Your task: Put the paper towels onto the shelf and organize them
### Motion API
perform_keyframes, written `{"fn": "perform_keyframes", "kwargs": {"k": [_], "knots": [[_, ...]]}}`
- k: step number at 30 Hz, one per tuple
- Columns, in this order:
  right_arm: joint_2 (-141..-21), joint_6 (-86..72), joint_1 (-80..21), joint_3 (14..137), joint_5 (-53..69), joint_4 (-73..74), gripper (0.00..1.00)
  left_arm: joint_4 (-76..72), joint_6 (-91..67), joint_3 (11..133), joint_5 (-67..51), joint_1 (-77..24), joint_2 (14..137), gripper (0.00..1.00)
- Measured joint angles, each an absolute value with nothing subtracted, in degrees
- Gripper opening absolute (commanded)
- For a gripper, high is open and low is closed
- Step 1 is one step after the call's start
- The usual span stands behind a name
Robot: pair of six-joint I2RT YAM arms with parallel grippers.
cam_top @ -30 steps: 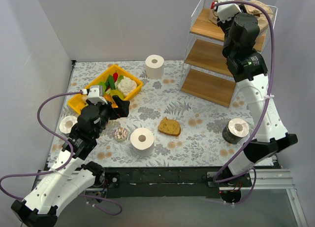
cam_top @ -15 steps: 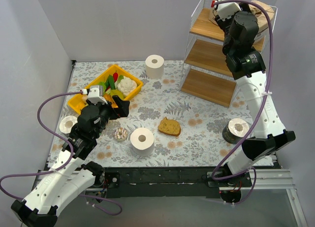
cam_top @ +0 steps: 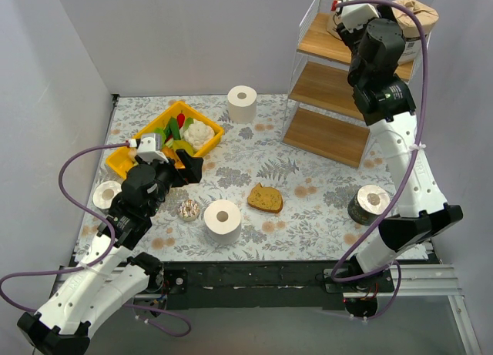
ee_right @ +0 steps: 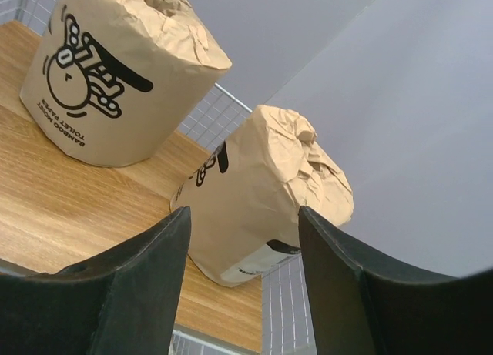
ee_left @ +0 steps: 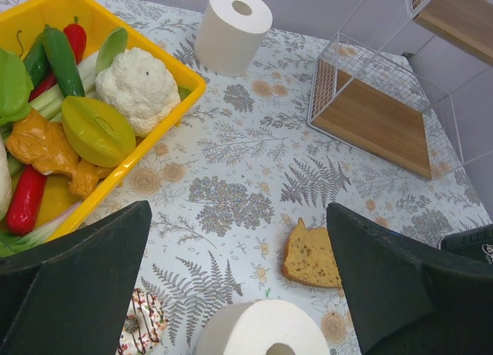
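The tall white-wire shelf with light-brown wooden boards (cam_top: 323,84) now carries both tan paper-wrapped rolls on its top board. One (ee_right: 108,78) stands farther from the gripper, and the other (ee_right: 258,193) stands close to the wire edge. Over the last second the right arm (cam_top: 400,147) has eased back a little, so this second roll shows more fully from above. The right gripper (ee_right: 240,216) has its fingers spread wide, with the roll just beyond the tips and seemingly free, so it looks released. The left gripper (ee_left: 239,209) hovers empty, fingers apart, over the flower-printed table (cam_top: 308,232). Judging by this, four remain on the table: two plain white rolls (cam_top: 242,103) (cam_top: 223,220), a dark-wrapped roll (cam_top: 368,203) and a fourth roll at the left edge (cam_top: 106,193).
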State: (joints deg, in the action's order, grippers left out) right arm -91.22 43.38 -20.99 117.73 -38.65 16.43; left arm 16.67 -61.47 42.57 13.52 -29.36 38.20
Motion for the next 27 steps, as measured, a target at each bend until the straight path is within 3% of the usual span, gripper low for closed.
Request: {"fn": "perform_keyframes", "kwargs": {"k": [11,27], "knots": [[-90.8,42.9,-17.1,114.4,-46.4,14.7,0.59,16.7,-61.5,42.5,13.5,-29.4,38.2,0.98],[-94.3,37.7,-11.9,113.7,-38.3,13.3,0.59,16.7,-61.4,42.6,13.5,-29.4,38.7,0.98]]}}
